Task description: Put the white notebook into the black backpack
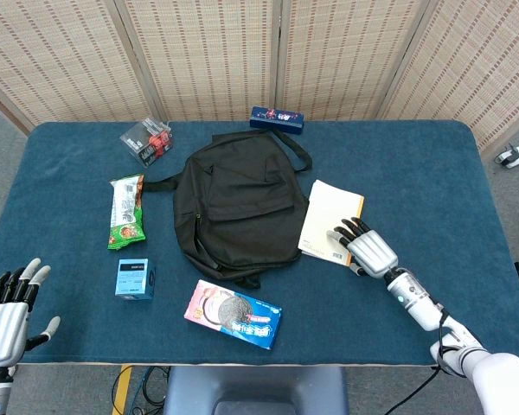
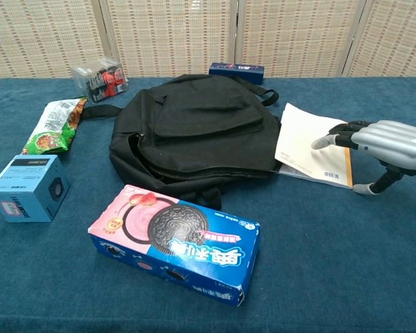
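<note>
Notebook [image 1: 329,220] lies flat just right of the backpack [image 1: 238,203], long axis running near-to-far, left edge tucked at the bag's side. Right hand [image 1: 366,249] rests fingers spread on its near corner, gripping nothing. Left hand [image 1: 7,322] open at table's [image 1: 415,164] near-left edge, wrist cut off.
</note>
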You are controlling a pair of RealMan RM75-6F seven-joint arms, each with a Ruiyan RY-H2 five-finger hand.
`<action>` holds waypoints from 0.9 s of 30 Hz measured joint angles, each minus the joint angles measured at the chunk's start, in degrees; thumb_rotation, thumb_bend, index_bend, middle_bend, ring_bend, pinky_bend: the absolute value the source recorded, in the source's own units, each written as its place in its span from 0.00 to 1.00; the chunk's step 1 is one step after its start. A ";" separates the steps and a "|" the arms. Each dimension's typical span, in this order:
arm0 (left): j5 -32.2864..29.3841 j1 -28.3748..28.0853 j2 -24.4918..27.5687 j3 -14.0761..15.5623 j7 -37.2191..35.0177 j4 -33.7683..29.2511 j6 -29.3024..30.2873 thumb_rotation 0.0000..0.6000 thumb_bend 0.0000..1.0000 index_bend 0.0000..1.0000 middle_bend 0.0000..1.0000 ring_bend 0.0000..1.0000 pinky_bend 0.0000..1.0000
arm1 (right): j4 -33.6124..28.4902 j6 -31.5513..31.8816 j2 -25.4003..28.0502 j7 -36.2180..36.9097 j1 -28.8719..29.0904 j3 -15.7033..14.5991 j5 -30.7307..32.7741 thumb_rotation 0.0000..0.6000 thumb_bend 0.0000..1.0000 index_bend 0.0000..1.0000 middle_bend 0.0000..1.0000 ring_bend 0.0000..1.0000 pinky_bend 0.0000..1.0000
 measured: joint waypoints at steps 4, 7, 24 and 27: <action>-0.01 0.07 0.01 0.06 -0.22 0.07 0.00 1.00 0.28 0.14 0.05 0.06 0.00 | 0.85 0.04 -0.88 0.53 0.57 0.21 0.06 1.00 0.31 0.14 0.18 0.05 0.07; -0.02 0.14 0.04 0.09 -0.32 0.12 0.04 1.00 0.28 0.14 0.05 0.06 0.00 | 1.75 0.19 -1.70 1.23 1.12 0.43 0.11 1.00 0.36 0.14 0.20 0.05 0.07; -0.09 0.48 0.08 0.19 -1.12 0.43 0.21 1.00 0.28 0.14 0.05 0.06 0.00 | 6.51 -1.13 -4.87 4.02 4.62 2.18 1.50 1.00 0.48 0.15 0.22 0.06 0.07; -0.11 0.48 0.12 0.17 -1.37 0.36 0.19 1.00 0.28 0.14 0.05 0.06 0.00 | 7.08 -1.15 -5.52 4.13 5.31 3.07 2.20 1.00 0.48 0.15 0.22 0.06 0.07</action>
